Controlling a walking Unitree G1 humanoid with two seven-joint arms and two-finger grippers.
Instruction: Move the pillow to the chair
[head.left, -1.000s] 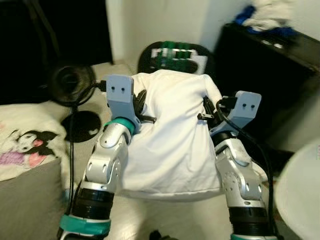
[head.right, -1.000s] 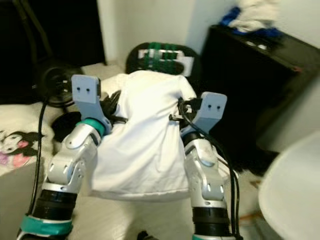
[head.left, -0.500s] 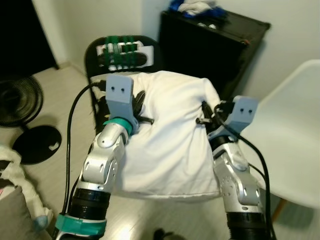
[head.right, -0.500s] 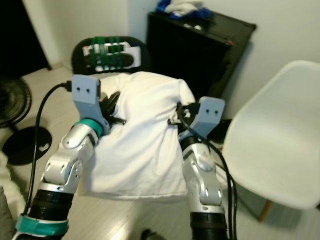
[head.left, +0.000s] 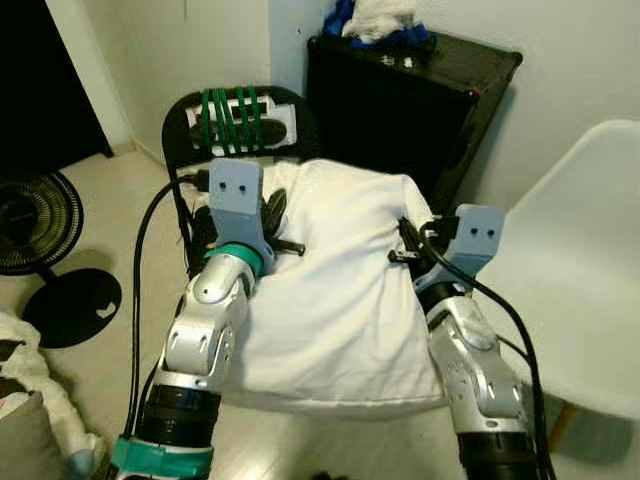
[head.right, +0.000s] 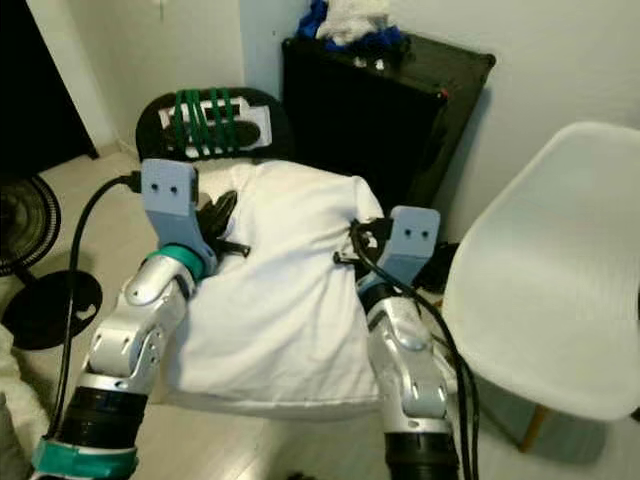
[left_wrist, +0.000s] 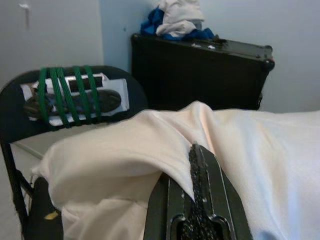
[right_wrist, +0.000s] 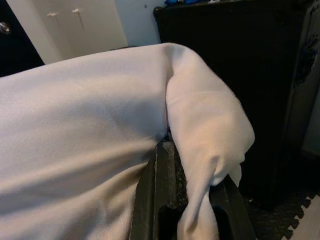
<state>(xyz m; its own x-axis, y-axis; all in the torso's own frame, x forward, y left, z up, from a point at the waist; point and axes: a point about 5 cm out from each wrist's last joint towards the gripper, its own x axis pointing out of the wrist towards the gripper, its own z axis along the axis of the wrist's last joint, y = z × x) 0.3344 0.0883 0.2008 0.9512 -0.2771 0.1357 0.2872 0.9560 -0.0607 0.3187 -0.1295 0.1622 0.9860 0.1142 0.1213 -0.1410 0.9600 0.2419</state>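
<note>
Here, a white pillow (head.left: 340, 290) hangs in the air between the robot's two arms, carried in front of its chest with nothing beneath it. The left gripper (head.left: 272, 222) is clamped on a fold of the pillowcase near the pillow's upper left corner; in the left wrist view cloth lies pinched between the black fingers (left_wrist: 202, 200). The right gripper (head.left: 405, 240) pinches the upper right corner the same way, with cloth bunched and drooping over its fingers (right_wrist: 160, 190) in the right wrist view.

The pillow sags between the two holds, its lower edge hanging loose towards the floor (head.left: 110, 240). It looks light and very soft, with a smooth case that could slide if held too thinly. A hold on both upper corners, gathering a good bunch of cloth, seems the safest way to keep it from slipping or swinging.

The white chair (head.right: 540, 290) stands to the robot's right, its seat just beside the right arm and still bare. A black folding chair (head.left: 240, 125) wrapped in green straps stands ahead, beside a black case (head.left: 410, 100) topped with clothes. A floor fan (head.left: 40, 225) stands to the left.
</note>
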